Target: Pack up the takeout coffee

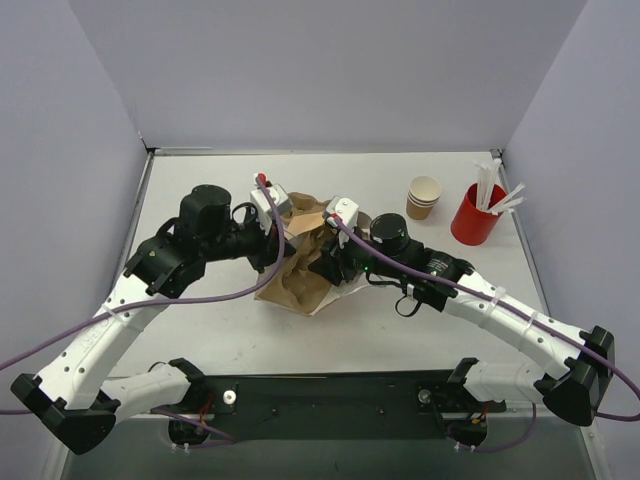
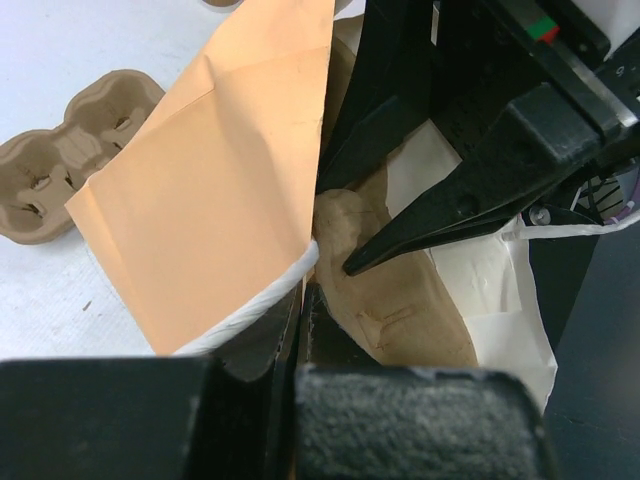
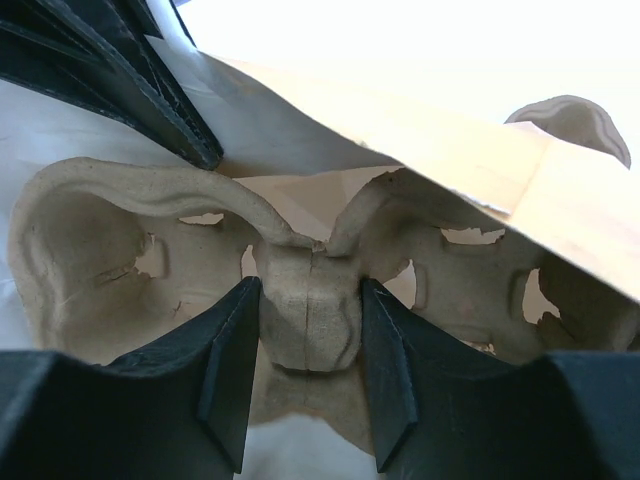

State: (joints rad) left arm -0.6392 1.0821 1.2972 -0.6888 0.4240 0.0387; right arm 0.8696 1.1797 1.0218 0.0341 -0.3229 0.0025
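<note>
The tan kraft takeout cup (image 1: 424, 197) stands at the back right of the table, apart from both grippers. A kraft paper bag (image 1: 291, 282) with a white inside lies in the middle. My left gripper (image 1: 289, 226) is shut on the bag's upper edge by its white twisted handle (image 2: 250, 305), holding the mouth up (image 2: 303, 296). My right gripper (image 1: 331, 261) reaches into the bag and is shut on the centre post of a brown pulp cup carrier (image 3: 310, 320), one finger (image 3: 225, 370) on each side. The bag's edge (image 3: 450, 140) hangs over the carrier.
A red cup with white straws (image 1: 477, 214) stands right of the tan cup. A second pulp carrier (image 2: 70, 150) lies on the table beside the bag. Grey walls close the table at the back and both sides.
</note>
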